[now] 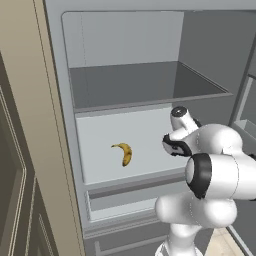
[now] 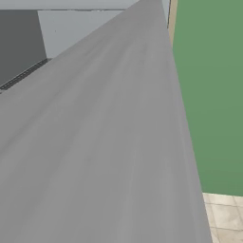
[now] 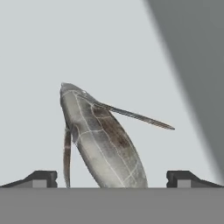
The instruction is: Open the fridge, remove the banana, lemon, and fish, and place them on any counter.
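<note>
The fridge (image 1: 125, 35) stands open, its pale shelves showing. A curved yellow banana (image 1: 125, 153) lies on the lower shelf's white floor. My arm (image 1: 210, 165) reaches into that shelf to the right of the banana. In the hand view, the silver-grey fish (image 3: 98, 135) lies on the pale floor with its fins spread, close up between the fingertips. My gripper (image 3: 113, 179) is open, one fingertip on each side of the fish and clear of it. The lemon and the counter are out of view.
A grey upper shelf (image 1: 145, 85) hangs over the arm. The fridge's swung-out door (image 2: 95, 142) blocks most of the right base view. Beige cabinet panels (image 1: 25, 150) flank the fridge on the left. A green wall (image 2: 213, 95) and floor tiles (image 2: 223, 213) lie right of the door.
</note>
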Robot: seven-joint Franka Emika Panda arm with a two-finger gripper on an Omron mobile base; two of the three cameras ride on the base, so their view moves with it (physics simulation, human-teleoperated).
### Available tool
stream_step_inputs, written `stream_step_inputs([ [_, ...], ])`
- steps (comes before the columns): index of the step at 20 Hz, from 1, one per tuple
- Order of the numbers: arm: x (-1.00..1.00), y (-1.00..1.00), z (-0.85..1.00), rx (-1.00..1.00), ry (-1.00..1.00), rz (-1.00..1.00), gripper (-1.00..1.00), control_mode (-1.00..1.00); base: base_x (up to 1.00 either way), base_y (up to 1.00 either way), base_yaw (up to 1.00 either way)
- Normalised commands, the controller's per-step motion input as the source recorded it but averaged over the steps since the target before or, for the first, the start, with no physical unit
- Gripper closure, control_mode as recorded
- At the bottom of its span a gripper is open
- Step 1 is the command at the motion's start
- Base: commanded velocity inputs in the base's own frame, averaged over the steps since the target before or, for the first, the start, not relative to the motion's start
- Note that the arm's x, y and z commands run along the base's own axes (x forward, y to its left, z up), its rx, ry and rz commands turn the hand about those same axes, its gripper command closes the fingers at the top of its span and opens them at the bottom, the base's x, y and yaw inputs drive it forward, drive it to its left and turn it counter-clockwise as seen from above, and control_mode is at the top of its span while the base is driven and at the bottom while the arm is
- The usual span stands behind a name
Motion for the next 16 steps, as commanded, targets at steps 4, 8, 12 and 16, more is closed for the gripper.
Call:
stream_step_inputs([
  [4, 0.21, -0.16, -0.19, 0.00, 0.00, 0.00, -1.00, -1.00, 0.00, 0.00, 0.00],
  [8, 0.26, -0.11, -0.21, 0.00, 0.00, 0.00, -1.00, -1.00, 0.00, 0.00, 0.00],
  [12, 0.16, 0.00, -0.23, 0.00, 0.00, 0.00, -1.00, -1.00, 0.00, 0.00, 0.00],
  [16, 0.04, 0.00, -0.28, 0.00, 0.00, 0.00, -1.00, -1.00, 0.00, 0.00, 0.00],
])
